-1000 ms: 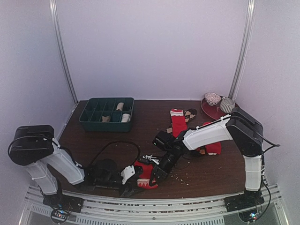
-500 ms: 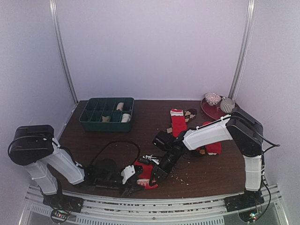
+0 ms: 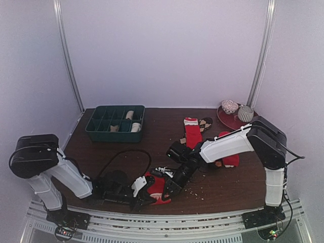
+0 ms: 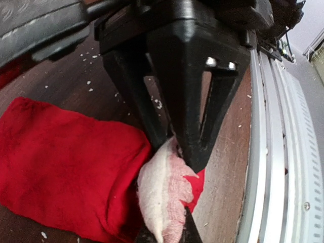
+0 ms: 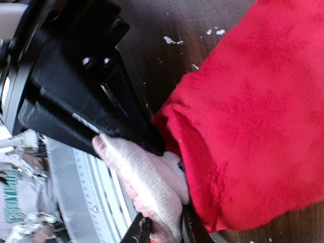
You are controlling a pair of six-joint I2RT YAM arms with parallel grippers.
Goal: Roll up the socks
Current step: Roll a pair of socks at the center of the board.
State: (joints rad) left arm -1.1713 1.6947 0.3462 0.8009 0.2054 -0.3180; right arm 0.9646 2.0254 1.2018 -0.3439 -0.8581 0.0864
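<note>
Socks (image 3: 130, 115) (tan rolls) sit in green tray (image 3: 101, 136) compartments.

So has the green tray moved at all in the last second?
No. The green tray sits in the same spot, just right of the foot of the left frame post.

Crowded at the near edge: left gripper (image 3: 146, 196) and right gripper (image 3: 168, 189) close together over a red sock (image 3: 159, 197), the left clamped on its white cuff (image 4: 159, 195). Barred from the right by the right forearm (image 3: 225, 144), slanting low across the table (image 3: 157, 126). Just behind the left gripper, a black cable loop (image 3: 126, 154) lying on the wood. Open passage between cable loop and dark green compartment tray (image 3: 114, 135) at far left. Farther right, hemmed by another red sock (image 3: 192, 132), a brown patterned sock (image 3: 205, 123) and a red plate (image 3: 224, 120) in the far corner.
</note>
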